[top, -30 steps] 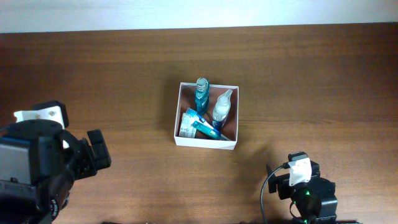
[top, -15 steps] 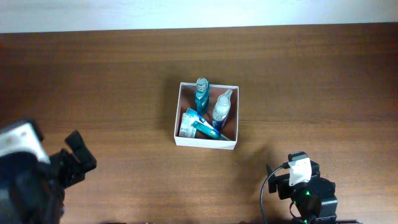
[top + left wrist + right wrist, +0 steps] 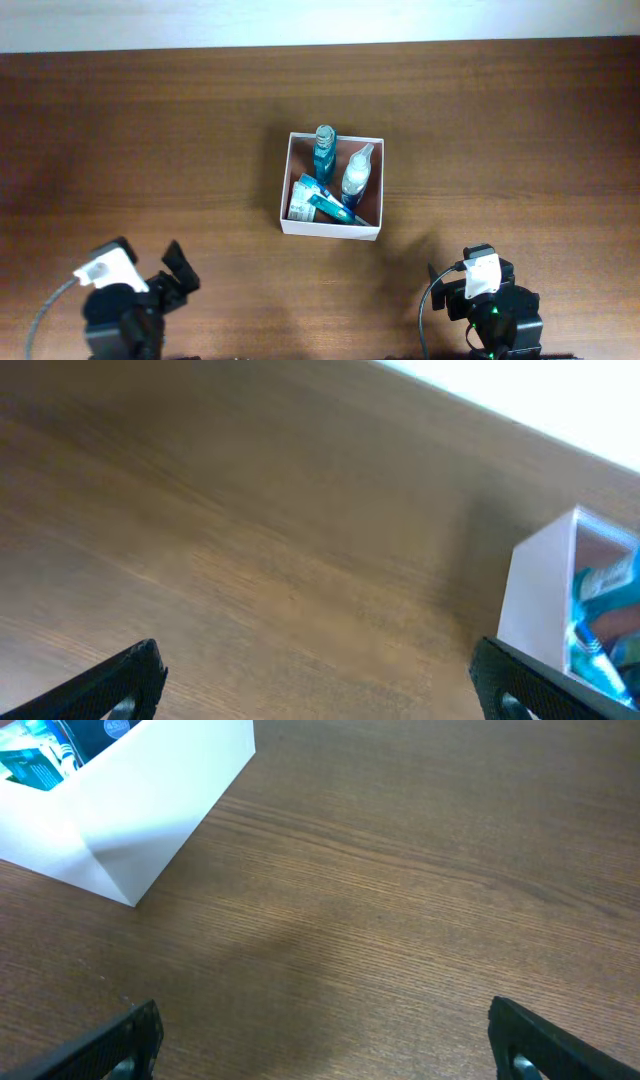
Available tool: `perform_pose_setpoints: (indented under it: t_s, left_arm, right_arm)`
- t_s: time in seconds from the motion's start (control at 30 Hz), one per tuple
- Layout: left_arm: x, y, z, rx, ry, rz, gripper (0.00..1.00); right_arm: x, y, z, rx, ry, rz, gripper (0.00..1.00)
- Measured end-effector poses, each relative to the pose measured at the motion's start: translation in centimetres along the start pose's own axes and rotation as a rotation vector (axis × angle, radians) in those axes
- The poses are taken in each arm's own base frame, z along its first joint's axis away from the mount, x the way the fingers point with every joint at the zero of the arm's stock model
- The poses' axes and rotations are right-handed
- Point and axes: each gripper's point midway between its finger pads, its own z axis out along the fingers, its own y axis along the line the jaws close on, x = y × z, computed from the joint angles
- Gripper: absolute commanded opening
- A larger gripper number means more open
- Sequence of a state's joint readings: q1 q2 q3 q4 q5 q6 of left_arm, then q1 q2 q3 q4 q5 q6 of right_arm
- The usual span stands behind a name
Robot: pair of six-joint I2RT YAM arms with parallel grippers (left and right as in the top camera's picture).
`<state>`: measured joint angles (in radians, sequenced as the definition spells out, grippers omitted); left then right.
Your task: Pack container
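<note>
From overhead, the container (image 3: 331,230) sits mid-table, well apart from both arms. Packed inside are a teal bottle (image 3: 324,150) against the far wall, a clear bottle with a white cap (image 3: 356,176) slanting beside it, and a teal tube (image 3: 331,208) lying across a green-and-white carton (image 3: 299,203) at the near side. The left arm (image 3: 122,305) and right arm (image 3: 490,300) are both at the near edge of the wooden table (image 3: 520,120); I see nothing loose left on it, so the packing looks about done.

In the left wrist view, the left gripper (image 3: 322,685) holds nothing, its fingers spread wide over bare wood. The container (image 3: 538,610) shows at the right edge, with blue items blurred inside.

In the right wrist view, the right gripper (image 3: 330,1042) is likewise parted and empty, and the container's white corner (image 3: 120,830) sits up and to the left.

The likeliest trouble is an arm swinging inward and clipping the thin wall (the box looks light). That would probably slide it or tip the leaning bottle out.
</note>
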<state>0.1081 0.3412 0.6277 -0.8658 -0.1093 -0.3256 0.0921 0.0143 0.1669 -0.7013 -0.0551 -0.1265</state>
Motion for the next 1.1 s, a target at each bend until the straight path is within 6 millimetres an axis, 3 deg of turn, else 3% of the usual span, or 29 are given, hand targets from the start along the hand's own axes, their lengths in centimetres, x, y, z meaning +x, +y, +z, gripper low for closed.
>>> perform_pose_setpoints:
  t_s: [0.23, 0.3, 0.77, 1.1]
  left_arm:
    - [6.9, 0.9, 3.7, 0.028, 0.098, 0.006, 0.99]
    - [8.0, 1.0, 4.3, 0.030, 0.115, 0.007, 0.99]
    - [11.8, 1.9, 6.4, 0.031, 0.149, 0.009, 0.99]
    - [11.7, 1.8, 6.5, 0.033, 0.141, 0.008, 1.00]
  right_arm:
    - [0.0, 0.0, 0.0, 0.000, 0.000, 0.000, 0.99]
    - [0.0, 0.0, 0.0, 0.000, 0.000, 0.000, 0.99]
    - [0.0, 0.0, 0.0, 0.000, 0.000, 0.000, 0.99]
    - [0.0, 0.0, 0.0, 0.000, 0.000, 0.000, 0.99]
